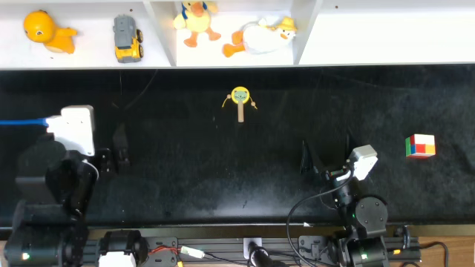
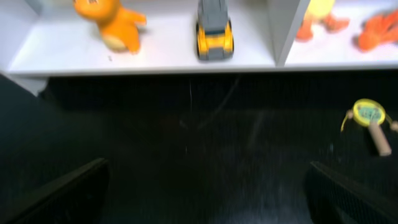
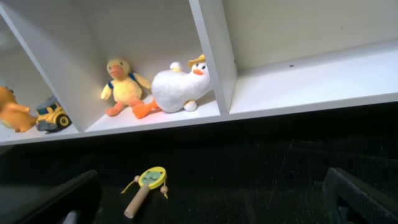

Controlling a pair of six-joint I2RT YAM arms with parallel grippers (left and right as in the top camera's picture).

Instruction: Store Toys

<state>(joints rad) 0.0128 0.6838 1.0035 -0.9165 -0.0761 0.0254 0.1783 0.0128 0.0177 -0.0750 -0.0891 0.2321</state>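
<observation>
Four toys already sit in the white shelf (image 1: pixel 371 44) at the far edge of the black counter (image 1: pixel 185 170). An orange toy (image 1: pixel 48 31) and a truck (image 1: pixel 128 38) share the left bay, and a duck (image 1: pixel 197 21) and a goose (image 1: pixel 261 35) share the middle one. They are sorted in pairs and set near the front lip, probably so a claw can reach in without hitting the dividers.

Two toys are not yet stored. The rattle (image 1: pixel 240 101) lies flat on the counter just in front of the middle bay, with its handle pointing back toward the arms. The cube (image 1: pixel 421 146) sits well apart from it, far out on the right side.

The left claw (image 2: pixel 208 163) hangs high over the counter with its jaws spread wide and nothing between them. It faces the left bay, with the rattle off to one side. The right claw (image 3: pixel 212 173) is also wide and holds nothing, and it looks toward the shelf with the rattle near.

Both claws seem held back and open so that either can drop onto a toy. The rattle lies between them, while the cube is plainly the right arm's job. The right bay looks like the natural home for both.
</observation>
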